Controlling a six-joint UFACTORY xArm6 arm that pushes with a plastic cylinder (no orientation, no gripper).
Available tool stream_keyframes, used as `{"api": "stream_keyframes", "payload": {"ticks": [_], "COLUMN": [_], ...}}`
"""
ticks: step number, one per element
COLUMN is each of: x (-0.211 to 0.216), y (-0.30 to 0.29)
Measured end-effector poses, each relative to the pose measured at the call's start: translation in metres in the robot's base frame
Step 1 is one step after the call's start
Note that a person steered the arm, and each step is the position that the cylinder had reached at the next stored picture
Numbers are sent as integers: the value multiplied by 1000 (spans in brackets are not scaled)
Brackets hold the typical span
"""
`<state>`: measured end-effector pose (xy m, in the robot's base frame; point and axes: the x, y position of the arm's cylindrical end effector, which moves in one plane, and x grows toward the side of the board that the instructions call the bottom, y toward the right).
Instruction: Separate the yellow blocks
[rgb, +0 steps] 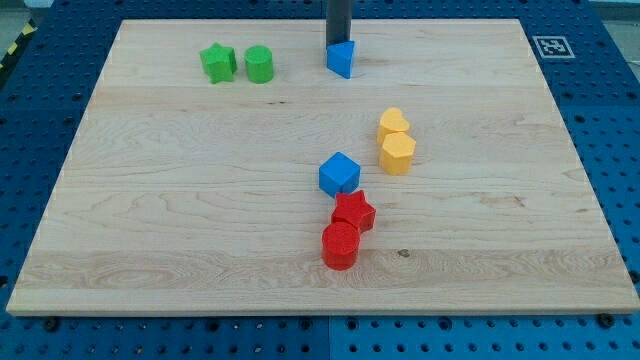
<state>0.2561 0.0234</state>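
Two yellow blocks touch each other right of the board's centre: a yellow heart-like block (393, 124) above and a yellow hexagonal block (398, 153) just below it. My tip (337, 45) is at the view's top centre, right behind a blue triangular block (342, 58) and touching or almost touching it. The tip is well up and to the left of the yellow pair.
A green star (217, 62) and a green cylinder-like block (259, 64) sit side by side at the top left. A blue cube (339, 174) sits at the centre, with a red star (353, 211) and a red cylinder (340, 245) just below. The wooden board (150, 230) lies on a blue pegboard.
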Motion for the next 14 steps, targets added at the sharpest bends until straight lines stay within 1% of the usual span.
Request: {"api": "stream_keyframes", "payload": {"ticks": [2, 3, 8, 9, 10, 12, 13, 14], "x": [10, 23, 105, 132, 149, 151, 166, 171], "y": [12, 12, 13, 13, 13, 13, 16, 34]}}
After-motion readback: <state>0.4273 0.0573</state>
